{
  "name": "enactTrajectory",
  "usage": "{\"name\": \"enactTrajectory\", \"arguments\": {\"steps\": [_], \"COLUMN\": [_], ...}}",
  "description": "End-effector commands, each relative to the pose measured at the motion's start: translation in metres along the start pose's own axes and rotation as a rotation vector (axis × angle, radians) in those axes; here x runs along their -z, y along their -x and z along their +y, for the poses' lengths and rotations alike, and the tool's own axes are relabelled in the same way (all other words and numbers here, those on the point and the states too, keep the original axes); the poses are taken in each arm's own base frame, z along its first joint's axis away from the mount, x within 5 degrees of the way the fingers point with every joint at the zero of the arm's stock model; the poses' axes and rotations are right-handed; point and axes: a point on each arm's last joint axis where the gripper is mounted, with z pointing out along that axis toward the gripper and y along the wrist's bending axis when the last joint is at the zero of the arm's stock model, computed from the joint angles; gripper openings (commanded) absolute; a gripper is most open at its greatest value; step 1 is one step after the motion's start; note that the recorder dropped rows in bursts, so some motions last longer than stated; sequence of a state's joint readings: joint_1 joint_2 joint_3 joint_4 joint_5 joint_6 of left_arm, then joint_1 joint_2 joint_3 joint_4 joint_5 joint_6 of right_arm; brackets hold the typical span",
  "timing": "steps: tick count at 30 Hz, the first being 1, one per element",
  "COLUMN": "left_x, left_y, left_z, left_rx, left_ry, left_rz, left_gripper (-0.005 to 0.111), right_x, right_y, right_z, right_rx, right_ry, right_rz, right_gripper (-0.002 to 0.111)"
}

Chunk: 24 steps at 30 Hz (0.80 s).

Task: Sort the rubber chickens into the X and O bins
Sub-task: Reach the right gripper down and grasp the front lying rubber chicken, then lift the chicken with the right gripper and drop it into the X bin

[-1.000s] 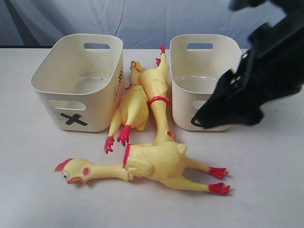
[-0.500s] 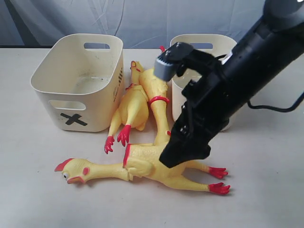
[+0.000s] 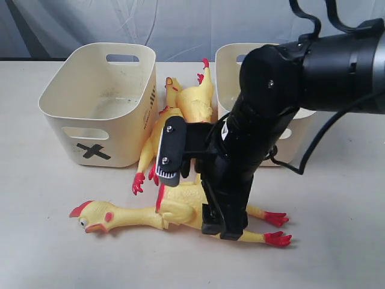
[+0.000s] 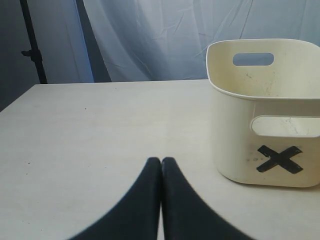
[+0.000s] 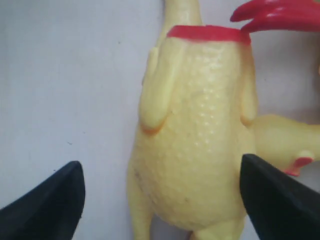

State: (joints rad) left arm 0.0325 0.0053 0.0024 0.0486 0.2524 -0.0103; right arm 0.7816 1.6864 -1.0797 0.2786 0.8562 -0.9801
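Note:
The largest rubber chicken lies across the front of the table, head to the left and red feet to the right. My right gripper is down over its body and open. In the right wrist view the right gripper has one jaw on each side of the big chicken's pimpled body, apart from it. Two smaller chickens lie between the bins. The X bin stands at the left. The other bin stands at the right, its mark hidden by my arm. My left gripper is shut and empty, beside the X bin.
The white table runs back to a pale cloth backdrop. My right arm reaches across the right bin. A dark stand rises behind the table in the left wrist view.
My right arm has swung in from the far right and come down over the big chicken's body. The chickens and bins have not moved.

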Motion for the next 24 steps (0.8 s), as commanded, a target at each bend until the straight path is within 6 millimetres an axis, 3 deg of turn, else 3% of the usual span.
{"name": "enactTrajectory", "arguments": {"steps": [1,9,11,13,14,15,20,24], "left_x": [0.001,0.001,0.001,0.001,0.001,0.001,0.001,0.001], "left_y": [0.002,0.002,0.002,0.002,0.002,0.002,0.002,0.002], "left_z": [0.000,0.000,0.000,0.000,0.000,0.000,0.000,0.000], "left_rx": [0.012,0.012,0.012,0.012,0.012,0.012,0.012,0.012], "left_ry": [-0.005,-0.005,-0.005,-0.005,-0.005,-0.005,-0.005,-0.005], "left_rz": [-0.022,-0.022,-0.022,-0.022,-0.022,-0.022,-0.022,-0.022], "left_gripper": [0.000,0.000,0.000,0.000,0.000,0.000,0.000,0.000], "right_x": [-0.017,-0.052,-0.055,-0.055,-0.053,-0.051,-0.029,0.013], "right_y": [-0.004,-0.012,-0.015,-0.019,-0.020,-0.022,-0.015,-0.004], "right_z": [-0.005,-0.011,-0.008,-0.004,-0.003,-0.002,-0.001,0.002], "right_rx": [0.041,0.026,0.025,0.043,0.064,0.080,0.071,0.038], "right_ry": [-0.006,0.051,0.090,0.131,0.138,0.147,0.098,0.114], "right_rz": [0.059,0.147,0.181,0.233,0.258,0.291,0.252,0.257], "right_gripper": [0.079,0.076,0.060,0.023,0.004,0.002,-0.001,-0.001]}}
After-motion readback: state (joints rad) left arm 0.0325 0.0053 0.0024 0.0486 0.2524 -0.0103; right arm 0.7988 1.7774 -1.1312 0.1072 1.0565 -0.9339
